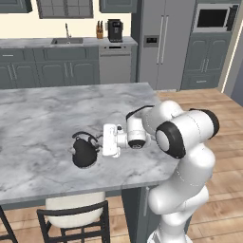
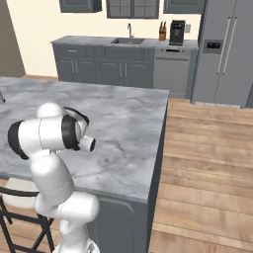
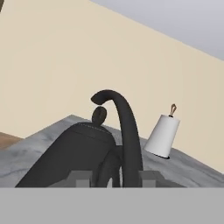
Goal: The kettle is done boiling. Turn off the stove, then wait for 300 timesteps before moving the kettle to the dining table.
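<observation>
Kettle (image 1: pixel 85 152) down on the dining table (image 1: pixel 42 114), leaning toward its spout, near the front edge, spout side away from the arm. Sits above the chair (image 1: pixel 76 220) tucked under the slab. No stove in sight here, so stove step can't be checked from this spot; judging by placement, last step in hand: release after the carry.

Gripper (image 1: pixel 100 141) level with the arched handle (image 3: pixel 124 131), approaching from the robot's side, wrist horizontal. In the hand view, handle runs right up between the two finger tips (image 3: pixel 151 177), kettle body (image 3: pixel 70 153) just below and left. Tips look slightly apart with small gaps either side of the handle, so reads as jaws parted a little and letting go, not clamped. Contact with the handle can't be ruled out at this resolution.

Paper towel roll (image 3: pixel 162 135) standing further back on the marble, well clear of the kettle.

Next move, as a guess: open wider first, then back straight out along the approach line. Handle loop still sits between the fingers, so any lift or sideways swing before clearing risks hooking it and tipping or dragging the kettle. Kettle base doesn't look flat on the slab, tilt visible, may not stay put even if the retreat is clean.

Sink counter (image 1: pixel 66 42) and fridge (image 1: pixel 161 42) across the room, irrelevant to the retreat.
</observation>
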Motion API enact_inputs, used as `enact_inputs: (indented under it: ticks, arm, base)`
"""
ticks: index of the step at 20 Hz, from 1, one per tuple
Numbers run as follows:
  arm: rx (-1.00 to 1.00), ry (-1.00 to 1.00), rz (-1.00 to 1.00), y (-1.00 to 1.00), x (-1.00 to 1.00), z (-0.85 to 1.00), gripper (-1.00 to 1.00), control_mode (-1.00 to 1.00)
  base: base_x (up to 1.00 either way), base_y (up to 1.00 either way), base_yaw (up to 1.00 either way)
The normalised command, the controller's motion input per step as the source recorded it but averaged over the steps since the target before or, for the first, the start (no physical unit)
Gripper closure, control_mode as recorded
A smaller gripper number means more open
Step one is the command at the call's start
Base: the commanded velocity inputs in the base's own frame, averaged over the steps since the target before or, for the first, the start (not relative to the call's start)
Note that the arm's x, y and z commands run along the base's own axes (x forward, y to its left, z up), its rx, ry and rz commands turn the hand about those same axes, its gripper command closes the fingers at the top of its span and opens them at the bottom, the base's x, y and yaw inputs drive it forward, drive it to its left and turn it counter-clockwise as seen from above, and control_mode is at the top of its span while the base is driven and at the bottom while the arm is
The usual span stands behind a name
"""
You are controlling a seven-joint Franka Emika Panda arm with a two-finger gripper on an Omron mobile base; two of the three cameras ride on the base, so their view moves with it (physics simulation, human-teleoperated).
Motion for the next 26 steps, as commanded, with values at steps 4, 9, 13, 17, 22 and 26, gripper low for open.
enact_inputs:
  ticks: [4,9,13,17,22,26]
  arm:
    - [0.04,-0.05,0.0,-0.06,-0.33,-0.16,-1.0,-1.0]
    - [0.05,-0.04,0.0,-0.08,-0.34,-0.06,-1.0,-1.0]
    - [0.07,-0.02,0.0,-0.21,-0.22,0.05,-1.0,-1.0]
    - [0.07,0.0,0.0,-0.33,-0.03,0.22,-1.0,-1.0]
    - [0.06,0.0,0.0,-0.35,-0.02,0.18,-1.0,-1.0]
    - [0.07,0.0,0.0,-0.35,-0.18,0.19,-1.0,-1.0]
  base:
    - [0.0,0.0,0.0]
    - [0.0,0.0,0.0]
    - [0.0,0.0,0.0]
    - [0.0,0.0,0.0]
    - [0.0,0.0,0.0]
    - [0.0,0.0,0.0]
